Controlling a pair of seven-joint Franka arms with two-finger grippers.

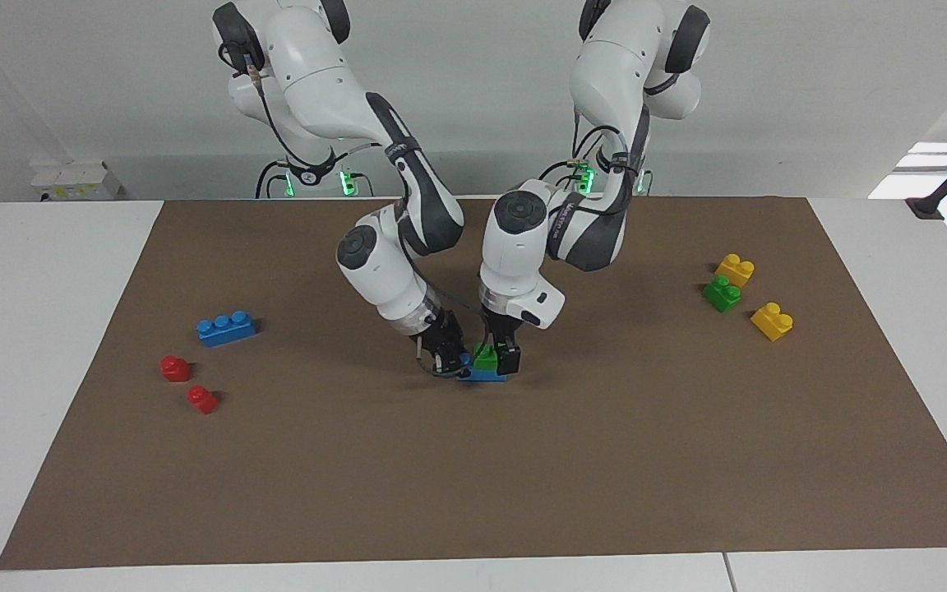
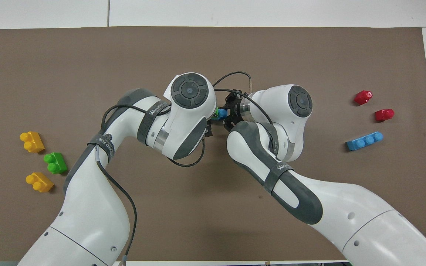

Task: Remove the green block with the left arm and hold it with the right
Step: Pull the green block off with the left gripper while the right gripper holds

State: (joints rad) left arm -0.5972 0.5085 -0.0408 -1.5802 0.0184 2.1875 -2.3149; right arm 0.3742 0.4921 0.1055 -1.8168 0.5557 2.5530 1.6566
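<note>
A green block (image 1: 486, 358) sits studded onto a blue brick (image 1: 482, 375) on the brown mat, mid-table. My right gripper (image 1: 450, 359) is shut on the end of that blue brick toward the right arm's end of the table. My left gripper (image 1: 496, 355) comes down from above and stands open astride the green block, with one dark finger (image 1: 510, 358) beside it. In the overhead view only slivers of the green block (image 2: 217, 111) and the blue brick (image 2: 222, 114) show between the two wrists; the left gripper is hidden under its own wrist.
A second green block (image 1: 722, 293) lies between two yellow bricks (image 1: 735, 269) (image 1: 772, 321) toward the left arm's end. A blue three-stud brick (image 1: 227, 328) and two red pieces (image 1: 175, 367) (image 1: 202, 400) lie toward the right arm's end.
</note>
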